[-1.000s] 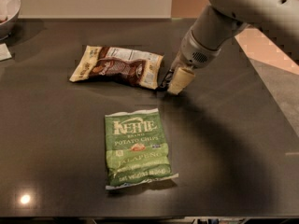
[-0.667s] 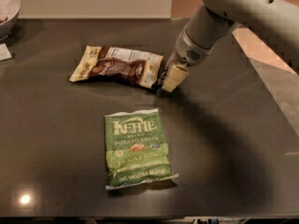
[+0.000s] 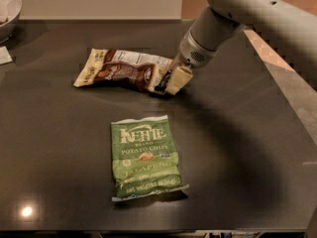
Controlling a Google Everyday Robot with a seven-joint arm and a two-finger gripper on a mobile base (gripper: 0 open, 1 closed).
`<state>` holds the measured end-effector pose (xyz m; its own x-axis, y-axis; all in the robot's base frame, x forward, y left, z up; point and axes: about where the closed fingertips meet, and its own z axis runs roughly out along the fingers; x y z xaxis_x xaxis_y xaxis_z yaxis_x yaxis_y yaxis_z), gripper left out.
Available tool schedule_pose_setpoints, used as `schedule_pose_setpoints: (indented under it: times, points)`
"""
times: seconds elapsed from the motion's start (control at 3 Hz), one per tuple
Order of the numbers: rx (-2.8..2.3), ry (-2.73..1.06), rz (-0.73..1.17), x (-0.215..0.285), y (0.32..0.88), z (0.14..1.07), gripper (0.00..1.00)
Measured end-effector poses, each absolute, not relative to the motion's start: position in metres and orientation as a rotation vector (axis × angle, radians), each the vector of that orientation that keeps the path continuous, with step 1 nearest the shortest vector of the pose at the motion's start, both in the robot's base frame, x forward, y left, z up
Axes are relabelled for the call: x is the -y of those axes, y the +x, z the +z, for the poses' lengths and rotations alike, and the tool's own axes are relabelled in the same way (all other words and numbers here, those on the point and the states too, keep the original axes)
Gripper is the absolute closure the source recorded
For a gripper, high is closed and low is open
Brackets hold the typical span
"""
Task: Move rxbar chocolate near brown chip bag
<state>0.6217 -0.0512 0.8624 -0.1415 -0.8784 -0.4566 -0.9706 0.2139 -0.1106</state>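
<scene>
The brown chip bag (image 3: 124, 71) lies flat on the dark table (image 3: 237, 148), left of centre at the back. My gripper (image 3: 170, 82) comes down from the upper right and sits at the bag's right end, touching or almost touching it. A cream finger (image 3: 179, 78) shows. A small black piece, the rxbar chocolate (image 3: 161, 85), is between the open fingertips right against the bag's edge, low over the table. Most of the bar is hidden by the finger.
A green Kettle jalapeño chip bag (image 3: 146, 157) lies in the middle front of the table. A white bowl (image 3: 7, 11) and a white scrap (image 3: 4, 56) are at the far left. The table's right edge (image 3: 282, 83) runs diagonally beside my arm.
My gripper has moved left with the black bar, from a little right of the brown chip bag to its right end.
</scene>
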Motion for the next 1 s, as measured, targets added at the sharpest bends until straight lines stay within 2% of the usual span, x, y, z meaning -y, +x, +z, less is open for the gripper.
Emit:
schedule_pose_setpoints:
  times: [0.33,0.67,1.0]
  points:
    - [-2.071,-1.715,0.295,0.0499,0.6215,0.8609,0.12]
    - [-2.071,-1.718,0.298,0.0487,0.6214,0.8595,0.00]
    - [-2.071,-1.718,0.298,0.0486,0.6214,0.8595,0.00]
